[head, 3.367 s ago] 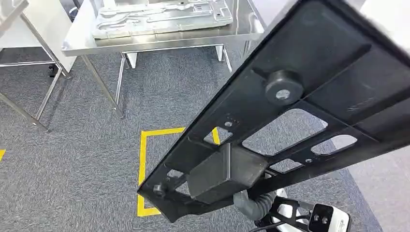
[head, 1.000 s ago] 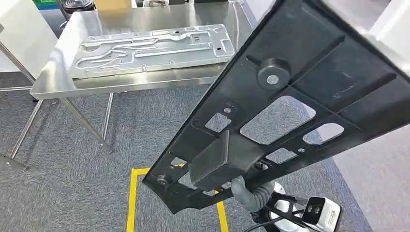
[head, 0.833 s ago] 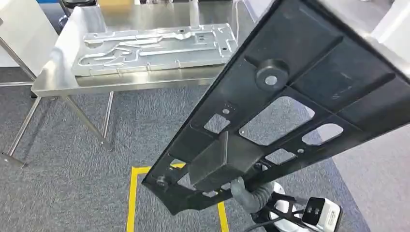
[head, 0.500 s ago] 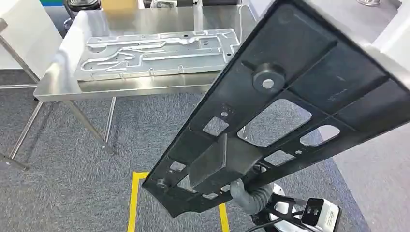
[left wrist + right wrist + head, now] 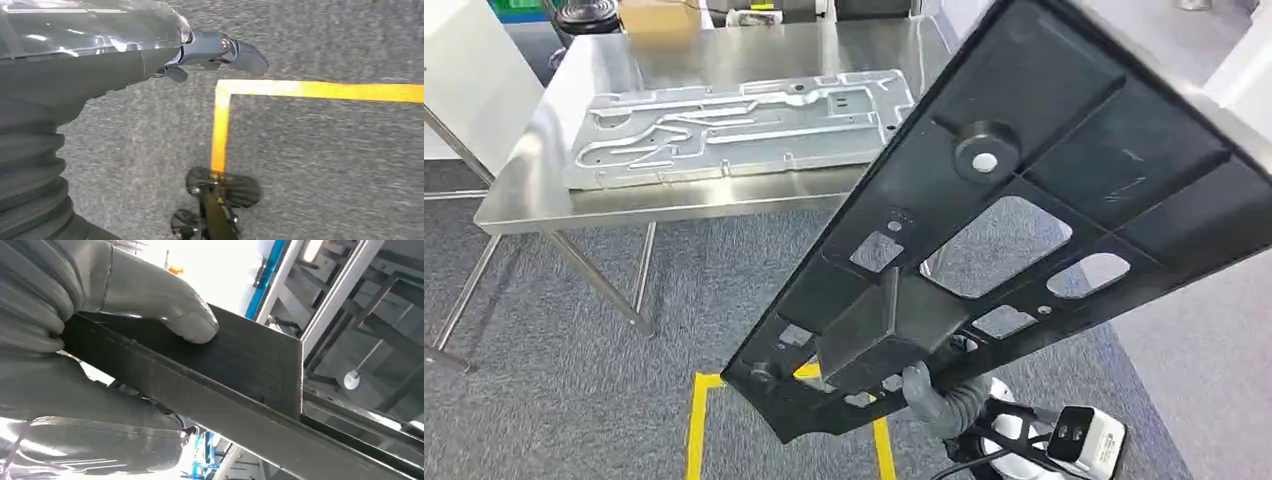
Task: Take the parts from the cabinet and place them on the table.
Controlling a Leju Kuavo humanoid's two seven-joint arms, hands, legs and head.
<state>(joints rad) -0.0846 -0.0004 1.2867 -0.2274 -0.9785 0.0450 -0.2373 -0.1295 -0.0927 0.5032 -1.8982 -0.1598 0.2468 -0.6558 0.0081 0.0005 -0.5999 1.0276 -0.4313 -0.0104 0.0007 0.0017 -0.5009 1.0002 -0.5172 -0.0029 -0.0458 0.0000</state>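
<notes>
A large black panel with cut-outs and a round knob slants across the right side of the head view, from top right down to bottom centre. My right hand grips its lower end from underneath. In the right wrist view the thumb presses on the panel's flat face and the fingers wrap its edge. My left hand hangs above the grey carpet with nothing in it, its fingers apart. Ahead stands the steel table.
A long grey metal plate lies across the table top. A yellow tape square marks the carpet in front of me. A white board leans at the left and a white structure stands at the right.
The whole scene has shifted: the camera has moved, and the table now sits lower and larger in view. The black panel stays in my right hand at the same slant.
</notes>
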